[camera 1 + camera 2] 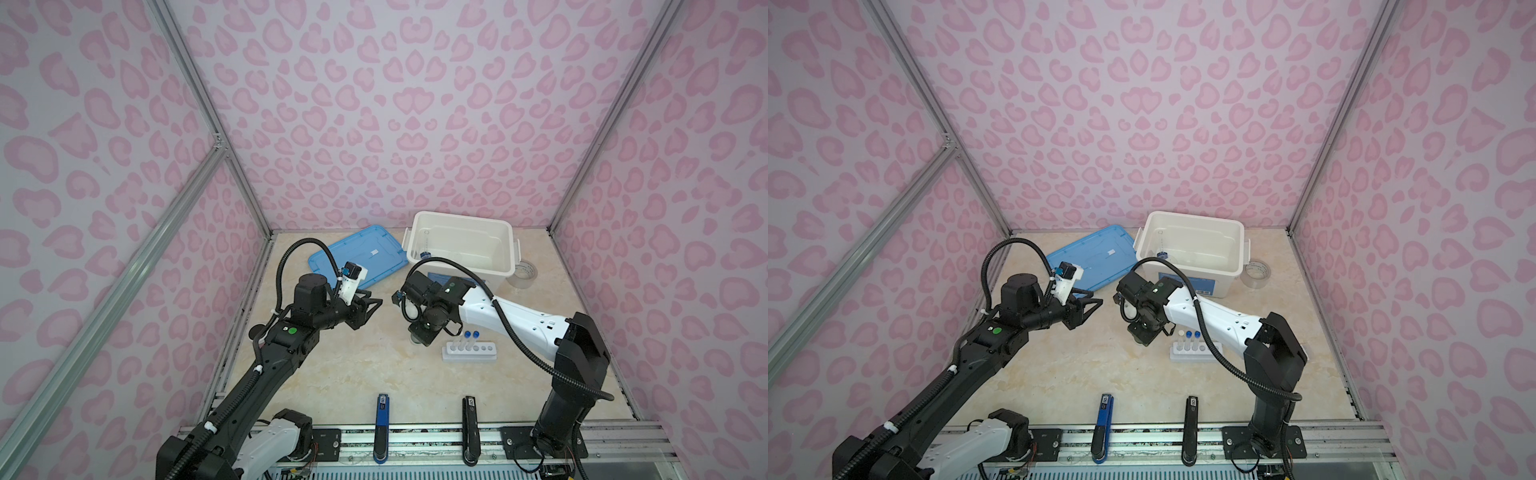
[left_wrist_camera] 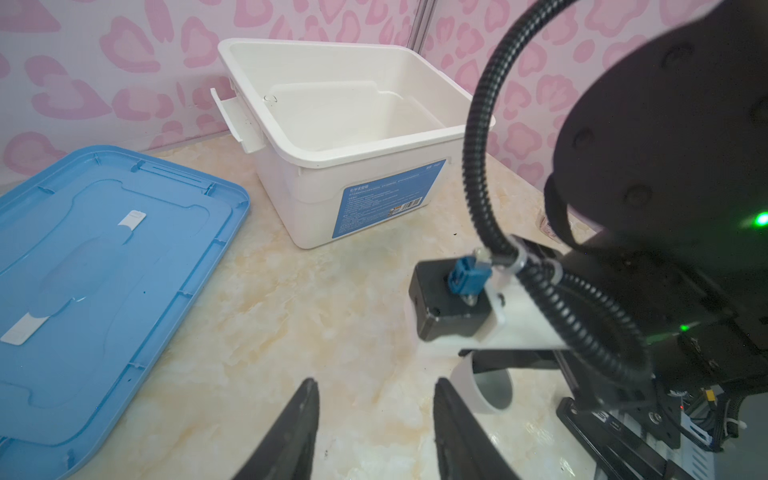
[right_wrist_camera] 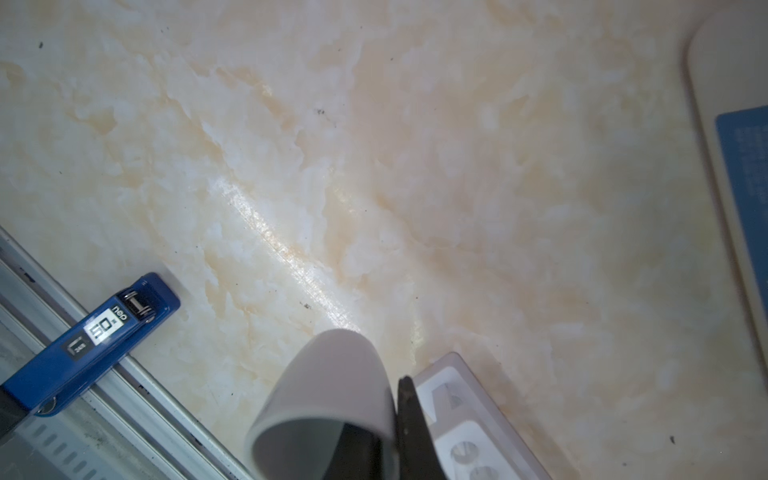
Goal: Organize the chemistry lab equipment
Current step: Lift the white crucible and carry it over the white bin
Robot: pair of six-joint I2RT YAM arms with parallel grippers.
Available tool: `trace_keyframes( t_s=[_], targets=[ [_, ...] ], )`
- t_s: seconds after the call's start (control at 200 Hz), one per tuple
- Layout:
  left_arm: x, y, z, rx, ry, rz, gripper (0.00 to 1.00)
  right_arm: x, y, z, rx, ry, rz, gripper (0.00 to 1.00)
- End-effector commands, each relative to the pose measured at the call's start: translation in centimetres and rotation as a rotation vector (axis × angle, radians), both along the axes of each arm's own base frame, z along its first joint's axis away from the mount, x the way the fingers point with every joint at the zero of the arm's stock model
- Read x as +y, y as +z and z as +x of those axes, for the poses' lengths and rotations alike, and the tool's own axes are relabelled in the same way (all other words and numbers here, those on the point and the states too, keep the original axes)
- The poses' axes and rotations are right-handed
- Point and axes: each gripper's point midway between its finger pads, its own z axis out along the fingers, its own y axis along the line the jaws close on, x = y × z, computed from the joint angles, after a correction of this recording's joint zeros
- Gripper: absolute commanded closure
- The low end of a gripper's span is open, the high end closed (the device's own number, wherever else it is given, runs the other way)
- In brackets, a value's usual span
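White small cup (image 3: 324,399) sits pinched by its wall in the right gripper (image 3: 386,432) — one finger inside, one outside — over the marble table (image 1: 353,374). In both top views the six-hole rack (image 1: 469,354), holding three capped tubes (image 1: 1189,338), lies at its four o'clock. Left gripper (image 2: 376,415) hovers at ten o'clock — jaws half apart, empty.

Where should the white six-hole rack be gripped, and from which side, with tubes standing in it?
Grip the white six-hole rack at the end with the empty holes, coming straight down from above and pinching across its short width. It lies flat and low, and the capped tubes stand upright in the other end, so a top approach there should probably clear them.
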Motion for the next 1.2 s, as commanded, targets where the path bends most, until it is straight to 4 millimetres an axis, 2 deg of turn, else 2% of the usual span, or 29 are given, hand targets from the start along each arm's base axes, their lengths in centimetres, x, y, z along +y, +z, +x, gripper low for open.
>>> trace_keyframes(
  t_s=[0.0, 0.145, 0.245, 0.425, 0.545, 0.83, 1.015, 1.195],
  targets=[
    [0.0, 0.7, 0.2, -0.024, 0.001, 0.001, 0.53, -2.0, 2.2, 1.4, -0.027, -0.009, -0.043, 0.95],
    [0.1, 0.8, 0.2, -0.028, 0.006, 0.004, 0.53, -3.8, 5.8, 4.6, -0.088, -0.069, -0.013, 0.95],
    [0.2, 1.0, 0.2, -0.031, 0.007, 0.007, 0.53, -6.1, 7.9, 6.9, -0.135, -0.128, -0.018, 0.95],
    [0.3, 0.9, 0.2, -0.032, 0.013, 0.010, 0.53, -8.7, 11.0, 10.1, -0.215, -0.224, 0.009, 0.95],
    [0.3, 0.9, 0.2, -0.030, 0.014, 0.008, 0.53, -10.1, 12.3, 12.4, -0.289, -0.286, 0.016, 0.95],
    [0.7, 0.7, -0.1, -0.031, 0.032, 0.022, 0.53, -14.3, 12.0, 16.4, -0.292, -0.419, 0.007, 0.95],
    [0.7, 0.6, 0.0, -0.027, 0.033, 0.020, 0.53, -16.0, 11.5, 18.6, -0.290, -0.470, 0.006, 0.95],
    [0.8, 0.4, 0.1, -0.023, 0.038, 0.028, 0.53, -17.4, 10.1, 20.2, -0.271, -0.502, -0.031, 0.95]
  ],
)
